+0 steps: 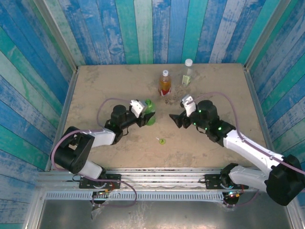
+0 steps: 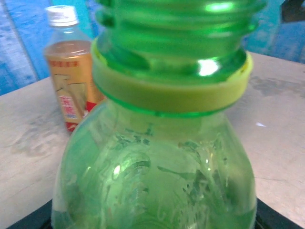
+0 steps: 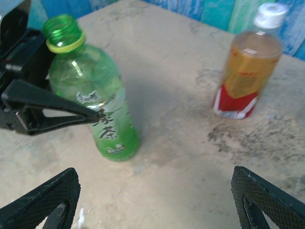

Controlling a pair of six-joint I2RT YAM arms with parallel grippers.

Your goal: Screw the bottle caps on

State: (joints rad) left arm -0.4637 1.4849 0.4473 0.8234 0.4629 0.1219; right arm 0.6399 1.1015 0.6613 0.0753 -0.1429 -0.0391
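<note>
Green bottle (image 3: 107, 114) stands mid-bench with its neck open. Its yellow-green cap (image 1: 161, 140) lies near it on the bench (image 1: 105, 81). I judge the amber bottle (image 1: 165, 83) and clear bottle (image 1: 187, 74) capped, so one remains. Left pincer (image 1: 144, 114) pinches the green bottle; right pincer (image 1: 175, 121) is spread. Label characters look Chinese; I cannot read them.

Bright even light, soft shadows, green bottle (image 2: 157, 181) in focus in right wrist view
</note>
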